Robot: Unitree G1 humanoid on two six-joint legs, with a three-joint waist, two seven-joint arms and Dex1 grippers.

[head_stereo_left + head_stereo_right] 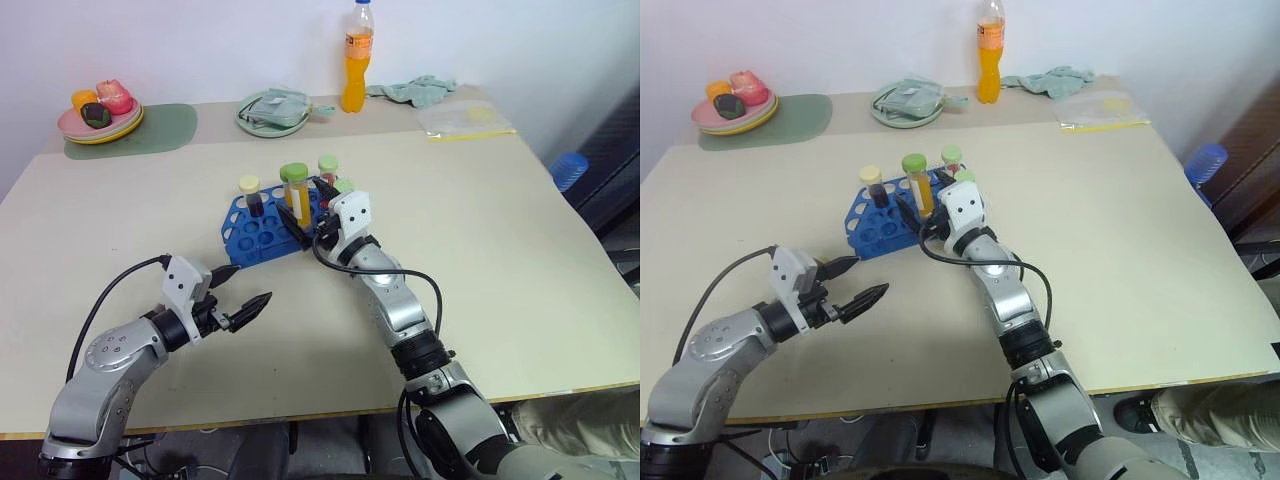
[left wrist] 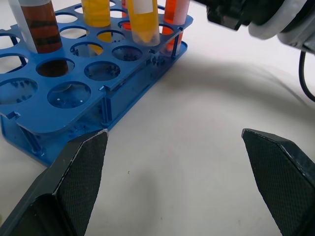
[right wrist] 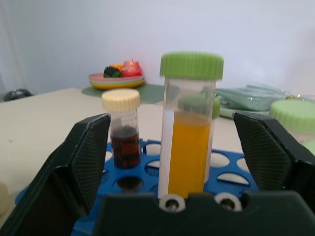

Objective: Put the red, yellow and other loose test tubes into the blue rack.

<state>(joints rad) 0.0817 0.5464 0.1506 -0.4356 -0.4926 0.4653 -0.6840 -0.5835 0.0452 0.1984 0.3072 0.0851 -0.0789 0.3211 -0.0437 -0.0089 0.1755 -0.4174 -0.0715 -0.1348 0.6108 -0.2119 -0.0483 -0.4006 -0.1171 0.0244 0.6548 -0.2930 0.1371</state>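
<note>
The blue rack (image 1: 255,232) sat on the table ahead of me. In it stood upright a yellow-filled tube (image 3: 189,129) with a green cap, a dark brown-red tube (image 3: 123,129) with a cream cap, and a reddish tube (image 1: 328,172) farther back.

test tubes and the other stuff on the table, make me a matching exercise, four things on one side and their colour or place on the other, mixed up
Things:
1. tube with yellow liquid
2. tube with dark liquid
3. rack
4. bottle

Colour or place:
A. blue, holds the tubes
B. cream cap
C. far edge of the table, orange drink inside
D. green cap, between the open fingers of the right gripper

Pairs: 1-D, 2-B, 3-A, 4-C
</note>
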